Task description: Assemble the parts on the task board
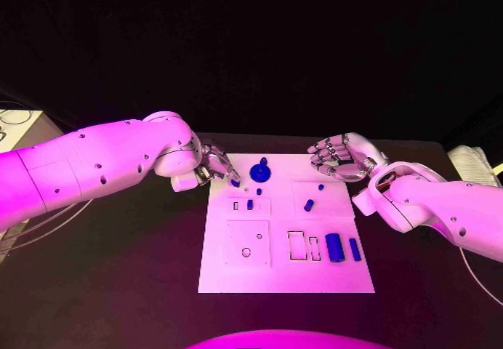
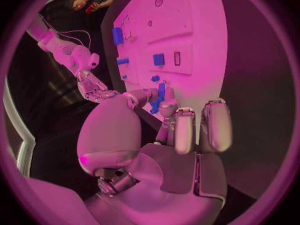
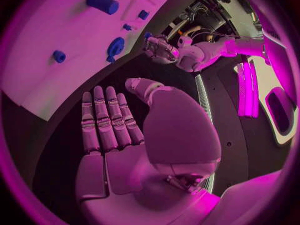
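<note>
The white task board (image 1: 283, 273) lies in the middle of the black table. My left hand (image 1: 215, 167) hovers at its far left corner and pinches a small blue part (image 2: 159, 97) between thumb and finger. Just beside that hand a round blue part (image 1: 260, 172) sits on the board. My right hand (image 1: 341, 156) hangs over the far right corner, fingers close together and partly bent, holding nothing. A blue cylinder (image 1: 334, 247) and a slim blue bar (image 1: 355, 249) lie at the board's right side. Small blue pieces (image 1: 310, 206) sit mid-board.
Rectangular slots (image 1: 296, 243) and a round hole (image 1: 246, 252) are cut in the board's near half. A white object (image 1: 472, 163) lies at the table's right edge. Cables (image 1: 16, 116) lie off the table's left side. Bare black table surrounds the board.
</note>
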### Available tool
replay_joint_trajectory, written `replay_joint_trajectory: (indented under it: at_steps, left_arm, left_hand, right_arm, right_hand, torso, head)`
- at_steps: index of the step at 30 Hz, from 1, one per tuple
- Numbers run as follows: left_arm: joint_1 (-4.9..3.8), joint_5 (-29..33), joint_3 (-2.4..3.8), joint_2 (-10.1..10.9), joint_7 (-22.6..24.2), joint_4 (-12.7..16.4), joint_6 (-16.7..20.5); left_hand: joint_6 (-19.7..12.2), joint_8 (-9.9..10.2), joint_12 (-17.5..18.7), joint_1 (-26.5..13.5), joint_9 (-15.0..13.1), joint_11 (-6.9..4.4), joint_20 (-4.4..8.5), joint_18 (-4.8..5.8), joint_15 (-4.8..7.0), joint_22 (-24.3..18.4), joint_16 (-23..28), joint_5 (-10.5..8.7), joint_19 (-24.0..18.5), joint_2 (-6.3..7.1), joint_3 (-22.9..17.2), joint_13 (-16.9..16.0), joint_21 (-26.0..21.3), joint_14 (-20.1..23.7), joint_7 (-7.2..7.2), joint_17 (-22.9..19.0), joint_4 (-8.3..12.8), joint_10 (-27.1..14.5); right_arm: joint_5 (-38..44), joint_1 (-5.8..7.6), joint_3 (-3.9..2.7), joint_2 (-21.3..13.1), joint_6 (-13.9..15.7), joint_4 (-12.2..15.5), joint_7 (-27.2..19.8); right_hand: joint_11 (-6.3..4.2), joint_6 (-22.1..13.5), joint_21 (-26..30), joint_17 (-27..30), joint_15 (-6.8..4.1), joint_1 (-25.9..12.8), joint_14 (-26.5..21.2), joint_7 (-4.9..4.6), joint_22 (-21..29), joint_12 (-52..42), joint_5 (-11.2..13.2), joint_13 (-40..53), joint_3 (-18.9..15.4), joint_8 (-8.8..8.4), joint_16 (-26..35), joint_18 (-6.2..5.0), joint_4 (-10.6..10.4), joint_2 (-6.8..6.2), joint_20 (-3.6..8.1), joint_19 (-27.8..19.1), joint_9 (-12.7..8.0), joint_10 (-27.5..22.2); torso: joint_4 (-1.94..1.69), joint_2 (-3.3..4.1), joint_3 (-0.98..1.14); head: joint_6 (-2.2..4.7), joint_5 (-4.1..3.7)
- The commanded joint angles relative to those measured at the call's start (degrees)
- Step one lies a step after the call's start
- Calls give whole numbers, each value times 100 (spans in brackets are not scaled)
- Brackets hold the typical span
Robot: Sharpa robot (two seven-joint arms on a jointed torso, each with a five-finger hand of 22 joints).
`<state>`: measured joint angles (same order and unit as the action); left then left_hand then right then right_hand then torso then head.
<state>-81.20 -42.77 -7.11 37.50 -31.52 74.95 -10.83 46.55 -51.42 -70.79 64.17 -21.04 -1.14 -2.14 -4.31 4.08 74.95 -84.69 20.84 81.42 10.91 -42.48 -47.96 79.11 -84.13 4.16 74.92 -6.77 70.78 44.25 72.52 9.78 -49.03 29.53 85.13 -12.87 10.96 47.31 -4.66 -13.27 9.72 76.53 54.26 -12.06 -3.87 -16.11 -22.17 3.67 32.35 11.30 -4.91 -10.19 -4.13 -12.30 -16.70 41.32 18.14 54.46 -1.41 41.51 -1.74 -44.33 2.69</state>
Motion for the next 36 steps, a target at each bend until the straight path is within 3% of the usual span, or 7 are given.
replay_joint_trajectory:
  at_steps: [1, 7, 9, 15, 22, 26, 36]
  left_arm:
    - [-2, -223, -49, 75, -32, 175, 471]
    - [13, -319, -214, 175, -100, 446, 597]
    - [28, -348, -244, 191, -114, 520, 632]
    - [69, -470, -310, 192, -148, 667, 742]
    - [85, -578, -435, 188, -213, 762, 786]
    - [89, -649, -475, 182, -258, 815, 755]
    - [90, -749, -501, 167, -327, 844, 649]
  left_hand:
    - [155, -23, -49, -29, -1062, -8, 17, 103, 42, 537, -39, 57, 67, -33, -792, -68, 46, -350, -110, 609, 794, 88]
    - [219, -21, -93, -88, -1086, -33, 35, 127, 61, 615, -74, 165, 129, 4, -837, -169, 132, -368, -137, 664, 837, 178]
    - [236, -14, -99, -111, -1092, -40, 41, 132, 67, 634, -78, 221, 142, 14, -853, -195, 153, -371, -143, 670, 850, 203]
    - [250, -10, -110, -128, -1098, -45, 46, 137, 71, 648, -83, 265, 153, 22, -862, -227, 168, -373, -147, 677, 861, 226]
    - [265, -7, -114, -144, -1104, -49, 50, 140, 75, 661, -88, 307, 162, 30, -870, -246, 182, -375, -152, 685, 872, 243]
    - [275, -5, -123, -156, -1108, -52, 53, 143, 78, 668, -92, 337, 167, 35, -875, -272, 190, -377, -156, 691, 879, 260]
    - [283, -3, -126, -166, -1111, -54, 55, 144, 80, 672, -96, 363, 169, 39, -879, -283, 194, -379, -159, 698, 885, 269]
  right_arm:
    - [28, -2, -1, -8, -34, 11, -62]
    - [28, -3, -1, -13, -37, 1, -63]
    - [28, -3, -1, -11, -38, -1, -65]
    - [28, -3, -1, -12, -39, -2, -68]
    - [28, -3, -1, -18, -39, 3, -69]
    - [29, -3, -1, -20, -41, 4, -69]
    - [29, -3, -1, -26, -40, 6, -69]
  right_hand:
    - [27, 44, 39, 6, 12, -54, 30, -258, 10, 33, 7, -7, 45, -7, -17, -8, -3, 4, 13, -44, -9, 20]
    - [27, 44, 42, 7, 12, -57, 30, -259, 12, 34, 6, -7, 45, -7, -17, -8, -3, 3, 13, -58, -9, 20]
    - [28, 44, 45, 8, 13, -63, 29, -259, 13, 35, 5, -7, 46, -8, -17, -7, -4, 3, 12, -62, -9, 21]
    - [28, 44, 45, 8, 13, -63, 29, -259, 13, 35, 5, -7, 46, -8, -17, -7, -4, 3, 12, -62, -9, 21]
    - [29, 45, 50, 9, 14, -73, 29, -260, 15, 36, 3, -7, 46, -8, -17, -6, -7, 2, 12, -68, -9, 22]
    - [29, 45, 50, 9, 14, -73, 29, -260, 15, 36, 3, -7, 46, -8, -17, -6, -7, 2, 12, -68, -9, 22]
    - [29, 45, 50, 9, 14, -73, 29, -260, 15, 36, 3, -7, 46, -8, -17, -6, -7, 2, 12, -68, -9, 22]
  torso:
    - [-19, -10, 3]
    - [-50, -19, -4]
    - [-33, -14, -5]
    - [-36, -14, -2]
    - [-40, -10, 3]
    - [-37, -13, 2]
    - [-34, -10, 5]
  head:
    - [-32, 2]
    - [-50, -59]
    - [-45, -34]
    - [-72, -16]
    - [-106, -1]
    - [-128, 4]
    - [-157, 13]
